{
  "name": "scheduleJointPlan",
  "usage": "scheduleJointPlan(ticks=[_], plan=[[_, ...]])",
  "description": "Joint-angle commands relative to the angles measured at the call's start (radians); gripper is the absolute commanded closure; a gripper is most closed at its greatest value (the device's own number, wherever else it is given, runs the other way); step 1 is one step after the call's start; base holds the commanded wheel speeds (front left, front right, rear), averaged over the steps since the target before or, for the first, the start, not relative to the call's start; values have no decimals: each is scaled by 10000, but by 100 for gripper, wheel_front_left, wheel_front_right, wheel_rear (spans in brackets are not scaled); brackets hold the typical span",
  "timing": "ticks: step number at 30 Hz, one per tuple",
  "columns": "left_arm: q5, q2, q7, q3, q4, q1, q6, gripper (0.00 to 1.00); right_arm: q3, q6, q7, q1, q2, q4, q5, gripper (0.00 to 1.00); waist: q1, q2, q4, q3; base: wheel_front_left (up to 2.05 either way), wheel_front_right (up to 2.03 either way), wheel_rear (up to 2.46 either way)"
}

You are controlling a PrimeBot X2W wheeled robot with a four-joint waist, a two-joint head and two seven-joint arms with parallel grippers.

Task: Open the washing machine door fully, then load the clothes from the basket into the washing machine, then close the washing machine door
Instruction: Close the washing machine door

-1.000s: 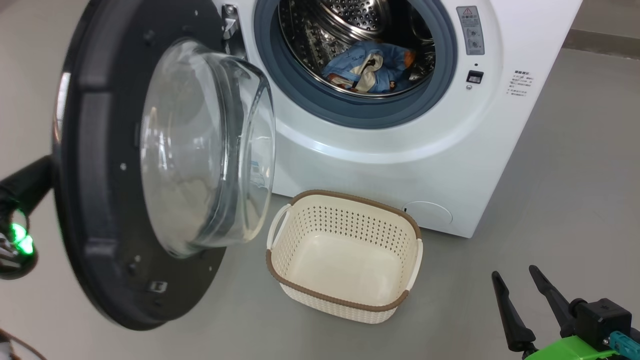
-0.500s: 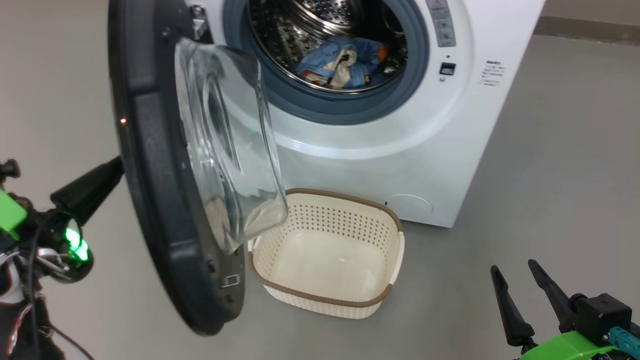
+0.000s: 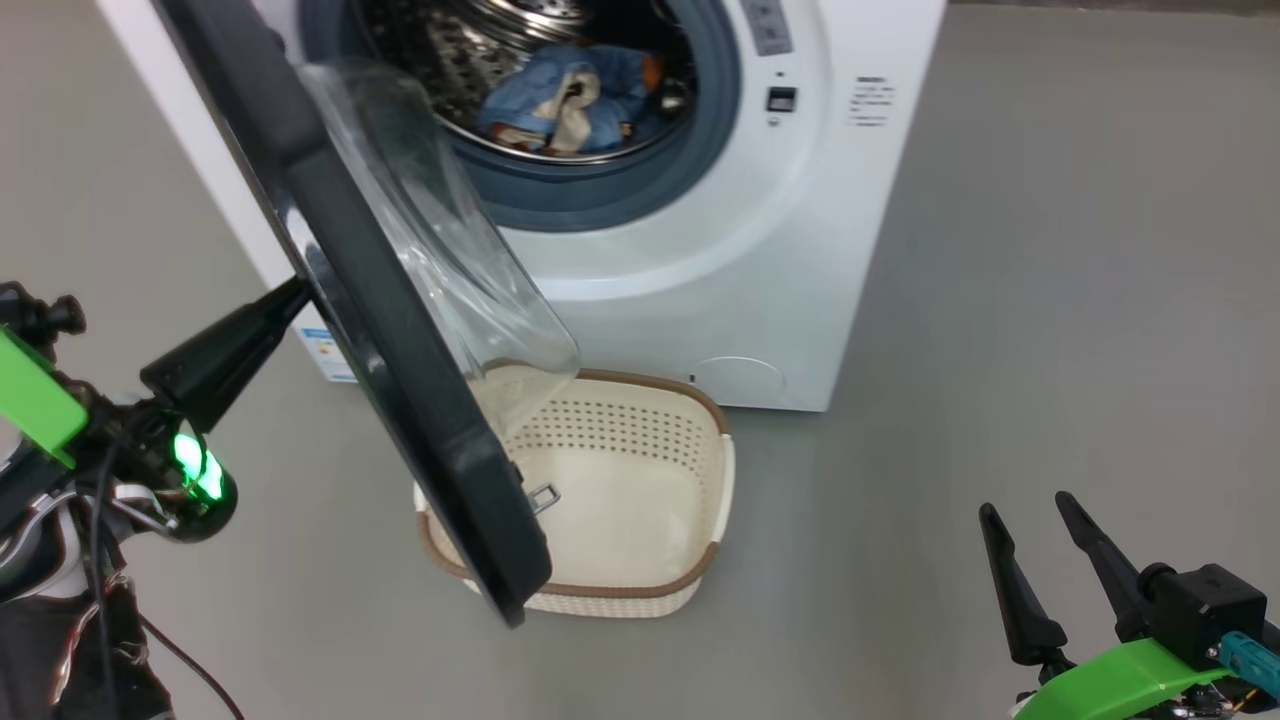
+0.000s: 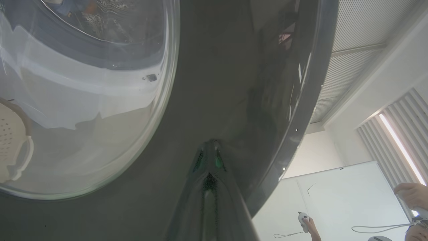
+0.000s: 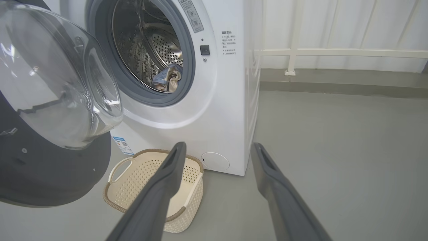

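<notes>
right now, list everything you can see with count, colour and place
washer: one, white, centre
door: one, black rim and clear glass bowl, half open in front of the washer
clothes: one bundle, light blue and cream, in the drum
basket: one, cream with brown rim, empty, on the floor by the washer
flap: one, white, washer's lower front
sticker: one, blue, washer's lower front
floor: grey
hands: two, a person's, left wrist view's lower right
left pincer: one, dark, shut, tip at the door's outer face
right pincer: one, dark, open, holding nothing

The robot has dark tapered jaws, green brackets [image 3: 1120, 682], a green light [image 3: 197, 468] and black cables [image 3: 97, 545].
</notes>
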Motion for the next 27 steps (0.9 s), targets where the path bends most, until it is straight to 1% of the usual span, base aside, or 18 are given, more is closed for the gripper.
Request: scheduleJointPlan(ticks=[1,13,23,27], plan=[[-85,206,-18,78,-321,-187,-54,100,208,71,-124,-437,-115,-213,-41,0,0,0,-520,211,0,0,0],[-170,162,-274,66,-159,-312,-183,100,225,71,-336,-678,-68,10,-14,0,0,0,-1553,387,0,0,0],[-236,152,-475,138,70,-470,-357,100,266,71,-436,-791,-36,151,-5,0,0,0,-2004,441,0,0,0],[-281,149,-595,209,227,-543,-502,100,329,71,-464,-841,-21,237,15,0,0,0,-2216,382,0,0,0]])
